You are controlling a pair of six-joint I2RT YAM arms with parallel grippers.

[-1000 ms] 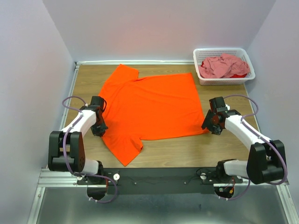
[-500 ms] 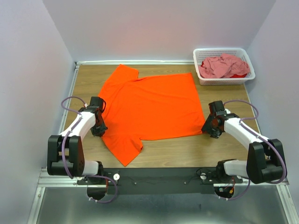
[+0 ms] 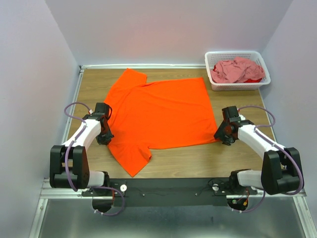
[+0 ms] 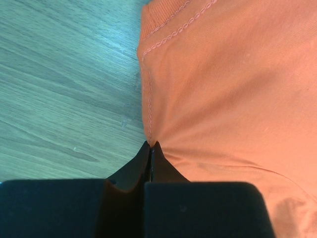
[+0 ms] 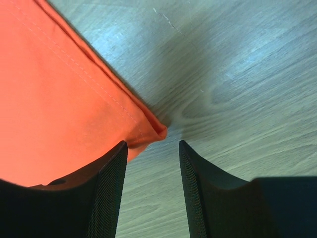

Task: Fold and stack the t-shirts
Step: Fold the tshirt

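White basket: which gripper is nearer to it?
Right. The right gripper is at a hem corner of the orange t-shirt, on the basket side; the left gripper pinches its opposite edge, across the table.

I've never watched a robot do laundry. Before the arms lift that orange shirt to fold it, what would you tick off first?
1. Left jaws pinching the orange t-shirt by the near sleeve: ok, shut on the cloth.
2. Right jaws closed on the hem corner: not ok, they stand open with the corner at the gap between their tips.
3. Shirt spread flat on the wooden table: ok, only slight wrinkles.
4. Nothing lying on the shirt: ok.
5. Pink t-shirt out of the way in the white basket: ok.
6. Left grip deep enough to survive a lift: cannot tell.
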